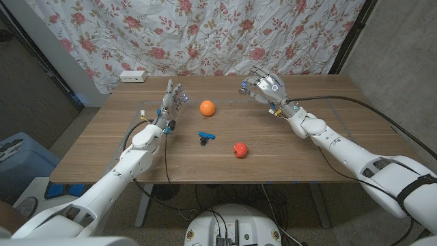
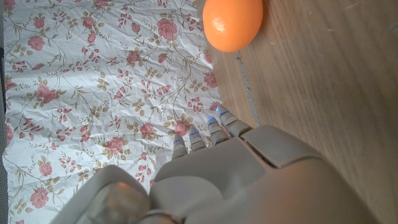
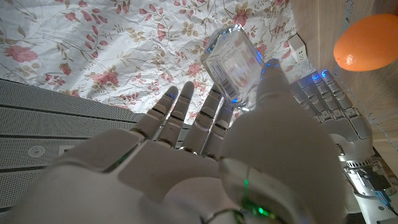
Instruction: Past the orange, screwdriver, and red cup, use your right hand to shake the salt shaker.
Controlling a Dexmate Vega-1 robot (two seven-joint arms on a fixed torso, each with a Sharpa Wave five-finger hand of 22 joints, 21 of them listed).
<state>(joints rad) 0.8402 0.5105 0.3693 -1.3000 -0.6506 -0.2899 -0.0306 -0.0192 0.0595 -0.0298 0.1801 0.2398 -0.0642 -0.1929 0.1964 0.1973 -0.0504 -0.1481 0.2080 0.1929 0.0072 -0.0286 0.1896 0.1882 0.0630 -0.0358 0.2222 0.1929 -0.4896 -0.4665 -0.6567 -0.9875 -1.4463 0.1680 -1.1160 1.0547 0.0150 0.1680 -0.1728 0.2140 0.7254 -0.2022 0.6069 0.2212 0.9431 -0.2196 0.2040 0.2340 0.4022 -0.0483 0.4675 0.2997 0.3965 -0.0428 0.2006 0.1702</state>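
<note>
Up close, salt shaker (image 3: pixel 231 62) in right robot hand (image 3: pixel 205 162).

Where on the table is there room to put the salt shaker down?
The right hand holds the shaker over the table's back middle. Bare wood lies right of the red cup, and along the near edge. The middle is crowded: orange, screwdriver and cup, with the left hand beside the orange.

One orange (image 1: pixel 207 107), one screwdriver (image 1: pixel 206 137), one red cup (image 1: pixel 240 149), one salt shaker (image 3: pixel 231 61).
</note>
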